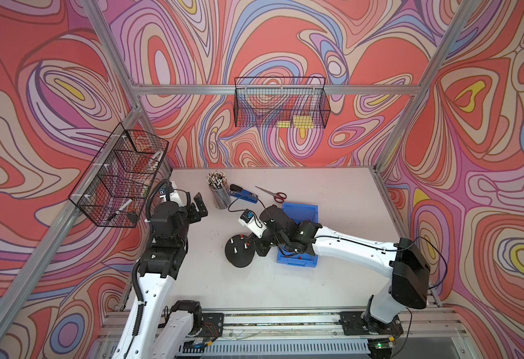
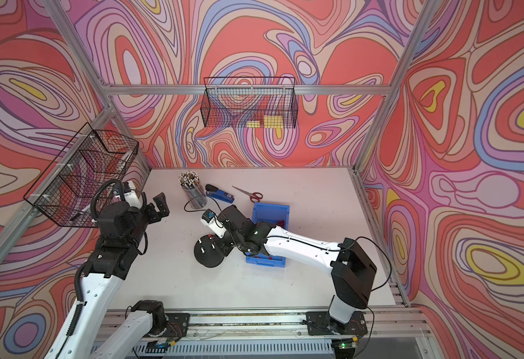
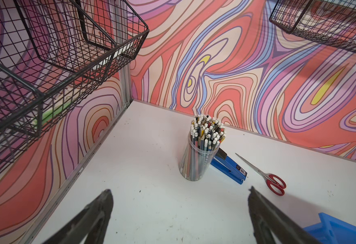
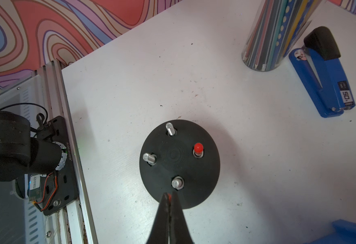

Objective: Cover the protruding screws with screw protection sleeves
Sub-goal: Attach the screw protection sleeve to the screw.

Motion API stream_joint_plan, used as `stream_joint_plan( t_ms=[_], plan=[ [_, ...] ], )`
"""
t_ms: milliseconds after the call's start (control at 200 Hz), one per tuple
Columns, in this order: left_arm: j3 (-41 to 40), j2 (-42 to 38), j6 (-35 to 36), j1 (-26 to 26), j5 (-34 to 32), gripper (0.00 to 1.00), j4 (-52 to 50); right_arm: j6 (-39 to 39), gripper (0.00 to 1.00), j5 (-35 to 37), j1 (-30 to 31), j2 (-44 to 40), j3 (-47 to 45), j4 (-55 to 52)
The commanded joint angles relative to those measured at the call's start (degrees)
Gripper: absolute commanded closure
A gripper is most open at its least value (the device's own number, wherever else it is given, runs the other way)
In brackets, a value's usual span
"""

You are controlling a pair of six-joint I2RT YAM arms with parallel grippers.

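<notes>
At far left, left gripper [image 3: 179, 190] idle above bare table [image 3: 151, 158], fingers wide apart, nothing held; so no support from there against sliding of black base [image 4: 202, 179]. Further right, on this base, four protruding screws [image 4: 148, 157]: one already under red cap [image 4: 198, 147], three bare, nearest bare one [image 4: 177, 182] close to right gripper [image 4: 168, 195]. Fingers there pressed together on thin red sleeve [image 4: 169, 198], only a sliver visible. Easy to miss or tilt if lowered off-centre; possibly squeezed flat by hard pinch, then no entry for stud; unheld base perhaps pushed aside. At far right, blue bin [image 1: 299, 209] with spare sleeves [image 2: 280, 222].
</notes>
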Motion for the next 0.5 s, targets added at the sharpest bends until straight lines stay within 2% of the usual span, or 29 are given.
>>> stream_joint_plan(
  t_ms=[0,496],
  plan=[
    [-0.27,-0.57,0.85,0.29,-0.37,0.01,-0.81,-0.55,1.0,0.14,0.22,1.3,1.62,-0.21],
    [-0.38,-0.67,0.72,0.28,-0.24,0.01,-0.81,-0.99,1.0,-0.17,0.11,3.76,2.67,0.06]
  ],
)
